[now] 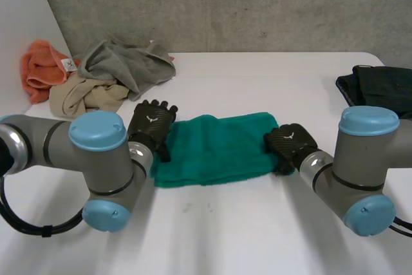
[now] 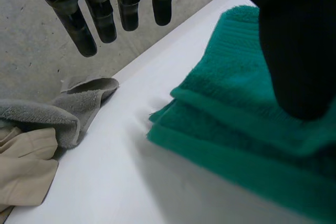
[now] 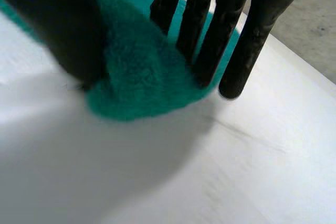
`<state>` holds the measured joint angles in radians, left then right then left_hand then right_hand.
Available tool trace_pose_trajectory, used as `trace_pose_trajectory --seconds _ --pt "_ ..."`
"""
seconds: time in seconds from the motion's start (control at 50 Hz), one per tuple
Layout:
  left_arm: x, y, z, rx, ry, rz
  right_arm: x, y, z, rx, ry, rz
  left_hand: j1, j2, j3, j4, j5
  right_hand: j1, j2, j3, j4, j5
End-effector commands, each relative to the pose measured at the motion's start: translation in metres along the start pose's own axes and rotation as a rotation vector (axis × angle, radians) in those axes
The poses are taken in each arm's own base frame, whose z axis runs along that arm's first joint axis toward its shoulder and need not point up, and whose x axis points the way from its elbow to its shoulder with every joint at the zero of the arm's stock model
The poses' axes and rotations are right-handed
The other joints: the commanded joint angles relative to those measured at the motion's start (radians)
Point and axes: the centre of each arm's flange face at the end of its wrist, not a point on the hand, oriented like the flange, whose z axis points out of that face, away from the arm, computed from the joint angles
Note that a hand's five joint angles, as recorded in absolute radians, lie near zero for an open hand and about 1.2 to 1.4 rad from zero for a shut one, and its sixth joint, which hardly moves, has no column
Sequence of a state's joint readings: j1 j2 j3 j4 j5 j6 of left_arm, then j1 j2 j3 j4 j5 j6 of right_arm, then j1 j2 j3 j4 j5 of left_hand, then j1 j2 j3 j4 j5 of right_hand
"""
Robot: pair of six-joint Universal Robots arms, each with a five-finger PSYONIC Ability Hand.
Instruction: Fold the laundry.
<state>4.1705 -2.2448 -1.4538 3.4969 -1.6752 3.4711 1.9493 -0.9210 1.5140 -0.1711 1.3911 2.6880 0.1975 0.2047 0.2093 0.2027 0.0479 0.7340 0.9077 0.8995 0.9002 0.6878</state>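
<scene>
Noted green towel [image 1: 215,148] lying across the middle of the worktop [image 1: 212,230], already folded into a layered band, long side running between the two arms. Judged as laid that way to give one end to each hand for an end-over-end fold.

Found right robot hand [image 1: 290,145] on the towel's right end. Fingers [image 3: 210,40] pressed at a slant on the cloth near the corner, thumb [image 3: 58,19] opposite, a ridge of towel pinched up between them. Read as a grip taken for lifting.

Found left robot hand [image 1: 152,125] at the towel's left end, holding nothing. Fingers straight and spread, hanging above bare worktop just past the towel's edge. Thumb over the stacked layers; cannot tell whether touching. Judged as poised to close on that end.

Logged further out: grey cloth [image 1: 129,62], beige cloth [image 1: 90,98] and orange cloth [image 1: 40,69] heaped at the far left corner, well apart from the towel; dark cloth [image 1: 380,88] at the far right edge. Taken for laundry yet to fold.
</scene>
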Motion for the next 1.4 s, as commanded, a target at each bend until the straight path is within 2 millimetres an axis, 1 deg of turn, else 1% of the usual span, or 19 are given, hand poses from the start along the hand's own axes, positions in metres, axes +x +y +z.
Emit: trace_pose_trajectory --seconds 0.02,0.04,0.06,0.1,0.24,0.46,0.5,0.56,0.66,0.86,0.96,0.98,1.06,1.14,1.16,1.2,1.24,1.34,1.4 --pt "0.0 -0.018 -0.022 0.031 0.016 -0.005 0.024 0.009 -0.004 -0.019 0.074 -0.057 -0.023 -0.03 -0.035 -0.028 -0.048 0.662 0.489 0.497 0.496 0.534" --pt "0.001 -0.018 -0.024 0.032 0.019 -0.004 0.027 0.006 -0.006 -0.01 0.083 -0.061 -0.023 -0.03 -0.035 -0.028 -0.048 0.634 0.461 0.469 0.468 0.506" --pt "0.001 -0.021 -0.026 0.037 0.021 -0.004 0.033 -0.002 -0.011 0.003 0.101 -0.064 -0.023 -0.03 -0.035 -0.028 -0.048 0.117 -0.057 -0.049 -0.05 -0.012" --pt "0.0 -0.024 -0.029 0.046 0.021 -0.005 0.038 -0.008 -0.016 0.017 0.117 -0.066 -0.023 -0.03 -0.035 -0.028 -0.048 -0.255 -0.428 -0.42 -0.421 -0.383" --pt "0.001 -0.032 -0.035 0.064 0.024 -0.011 0.035 -0.005 -0.022 0.003 0.102 -0.064 -0.023 -0.03 -0.035 -0.028 -0.048 -0.244 -0.418 -0.409 -0.41 -0.372" --pt "0.004 -0.027 -0.039 0.049 0.034 -0.008 0.043 0.015 -0.008 -0.02 0.095 -0.056 -0.023 -0.03 -0.035 -0.028 -0.048 -0.071 -0.244 -0.236 -0.237 -0.199" --pt "0.003 -0.027 -0.039 0.05 0.033 -0.008 0.044 0.016 -0.007 -0.021 0.093 -0.065 -0.023 -0.03 -0.035 -0.028 -0.048 0.052 -0.122 -0.114 -0.114 -0.077" --pt "0.002 -0.028 -0.04 0.052 0.032 -0.009 0.044 0.016 -0.007 -0.013 0.082 -0.078 -0.023 -0.03 -0.035 -0.028 -0.048 0.661 0.487 0.495 0.494 0.532" --pt "0.0 -0.034 -0.044 0.066 0.024 -0.011 0.053 0.015 -0.009 -0.01 0.097 -0.09 -0.023 -0.03 -0.035 -0.028 -0.048 0.662 0.489 0.497 0.496 0.534" --pt "-0.012 -0.051 -0.061 0.106 0.004 -0.019 0.072 -0.044 -0.032 0.131 0.198 -0.367 -0.023 -0.03 -0.035 -0.028 -0.048 0.662 0.489 0.497 0.496 0.534" --pt "-0.017 -0.053 -0.062 0.112 -0.012 -0.028 0.005 -0.085 -0.036 0.331 0.068 -0.542 -0.023 -0.03 -0.035 -0.028 -0.048 0.662 0.489 0.497 0.496 0.534" --pt "-0.019 -0.053 -0.062 0.111 -0.016 -0.029 -0.027 -0.092 -0.038 0.404 -0.011 -0.579 -0.023 -0.03 -0.035 -0.028 -0.048 0.662 0.489 0.497 0.496 0.534" --pt "-0.02 -0.055 -0.061 0.12 -0.024 -0.032 -0.093 -0.08 -0.041 0.498 -0.217 -0.627 -0.023 -0.03 -0.035 -0.028 -0.048 0.662 0.489 0.497 0.496 0.534" --pt "-0.021 -0.059 -0.058 0.134 -0.029 -0.049 -0.129 -0.057 -0.044 0.492 -0.358 -0.633 -0.023 -0.03 -0.035 -0.028 -0.048 0.628 0.455 0.463 0.462 0.5" --pt "-0.022 -0.06 -0.057 0.139 -0.03 -0.057 -0.131 -0.054 -0.044 0.486 -0.366 -0.632 -0.023 -0.03 -0.035 -0.028 -0.048 0.457 0.283 0.291 0.29 0.328" --pt "-0.022 -0.064 -0.056 0.153 -0.03 -0.08 -0.13 -0.053 -0.042 0.48 -0.352 -0.632 -0.023 -0.03 -0.035 -0.028 -0.048 0.058 -0.116 -0.108 -0.108 -0.071" --pt "-0.021 -0.069 -0.053 0.17 -0.03 -0.096 -0.125 -0.058 -0.042 0.466 -0.32 -0.602 -0.023 -0.03 -0.035 -0.028 -0.048 -0.559 -0.733 -0.725 -0.726 -0.688" --pt "-0.024 -0.083 -0.048 0.21 -0.033 -0.151 -0.09 -0.078 -0.041 0.401 -0.173 -0.374 -0.022 -0.029 -0.034 -0.027 -0.047 -0.559 -0.733 -0.725 -0.726 -0.688" --pt "-0.017 -0.093 -0.045 0.241 -0.008 -0.205 -0.033 -0.091 -0.041 0.375 -0.069 -0.063 -0.01 -0.018 -0.022 -0.016 -0.035 -0.559 -0.733 -0.725 -0.726 -0.688"
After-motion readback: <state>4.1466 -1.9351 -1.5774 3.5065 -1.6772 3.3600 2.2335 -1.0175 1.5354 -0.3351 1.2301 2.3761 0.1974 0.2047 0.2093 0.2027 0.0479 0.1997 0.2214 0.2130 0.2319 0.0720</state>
